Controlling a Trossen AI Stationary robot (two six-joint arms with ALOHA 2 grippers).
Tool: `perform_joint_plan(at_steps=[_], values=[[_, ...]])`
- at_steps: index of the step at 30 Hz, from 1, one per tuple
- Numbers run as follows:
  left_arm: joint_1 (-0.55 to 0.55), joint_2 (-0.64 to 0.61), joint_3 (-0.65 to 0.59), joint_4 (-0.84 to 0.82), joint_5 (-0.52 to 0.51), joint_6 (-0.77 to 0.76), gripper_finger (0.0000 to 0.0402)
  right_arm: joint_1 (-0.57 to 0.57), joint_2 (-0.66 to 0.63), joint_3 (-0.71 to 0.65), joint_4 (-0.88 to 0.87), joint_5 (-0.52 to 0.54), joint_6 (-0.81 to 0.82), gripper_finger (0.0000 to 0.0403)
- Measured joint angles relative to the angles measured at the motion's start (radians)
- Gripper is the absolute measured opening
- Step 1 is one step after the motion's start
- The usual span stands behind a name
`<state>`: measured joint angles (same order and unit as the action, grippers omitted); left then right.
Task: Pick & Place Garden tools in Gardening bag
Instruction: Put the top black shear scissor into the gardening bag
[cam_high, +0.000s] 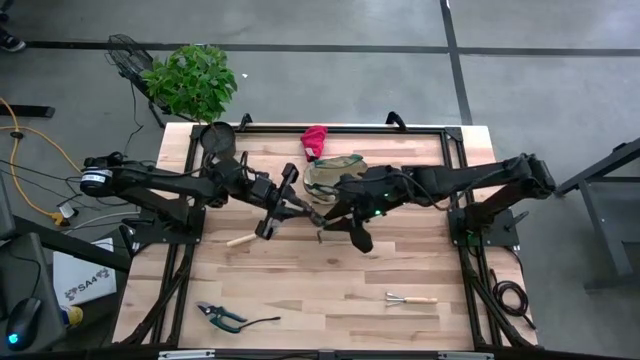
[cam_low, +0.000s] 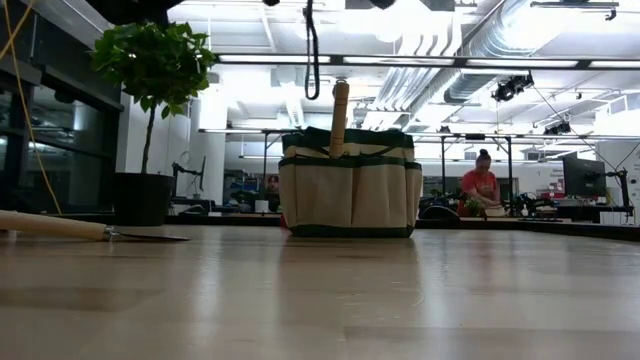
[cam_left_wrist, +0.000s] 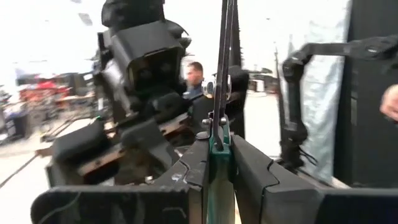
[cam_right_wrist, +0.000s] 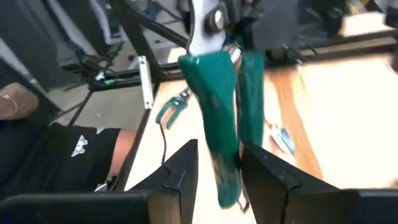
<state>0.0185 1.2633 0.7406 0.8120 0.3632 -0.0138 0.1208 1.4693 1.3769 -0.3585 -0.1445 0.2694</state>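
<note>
Pruners (cam_right_wrist: 217, 93): hanging mid-air between both grippers, beside the bag (cam_high: 335, 172). Left gripper (cam_left_wrist: 217, 168) fingers pinching the green end between them; right gripper (cam_right_wrist: 219, 171) fingers standing spread either side of the green handles.

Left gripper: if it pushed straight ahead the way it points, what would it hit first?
Probably the right gripper, which faces it just past the pruners that the left gripper grips, though depth is hard to judge.
</note>
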Motion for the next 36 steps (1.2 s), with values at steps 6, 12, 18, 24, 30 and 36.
perform_joint_plan(at_steps=[6, 12, 18, 24, 30, 36], values=[[0.001, 0.000, 0.000, -0.022, -0.149, -0.147, 0.0039, 0.049, -0.059, 0.000, -0.209, 0.138, 0.052, 0.0107], [0.022, 0.000, 0.000, -0.115, -0.191, -0.386, 0.0039, 0.126, -0.070, -0.001, -0.282, 0.310, -0.035, 0.0107], [0.084, -0.001, 0.000, -0.199, -0.172, -0.596, 0.0039, 0.219, -0.065, -0.001, -0.277, 0.501, -0.307, 0.0107], [0.141, 0.005, 0.001, -0.214, -0.060, -0.714, 0.0039, 0.289, -0.025, -0.001, -0.227, 0.712, -0.634, 0.0107], [0.138, 0.023, 0.003, -0.202, -0.029, -0.737, 0.0039, 0.291, 0.073, -0.001, -0.144, 0.916, -0.960, 0.0107], [0.138, 0.029, 0.002, -0.208, -0.036, -0.745, 0.0039, 0.292, 0.168, -0.002, -0.094, 1.161, -1.262, 0.0107]])
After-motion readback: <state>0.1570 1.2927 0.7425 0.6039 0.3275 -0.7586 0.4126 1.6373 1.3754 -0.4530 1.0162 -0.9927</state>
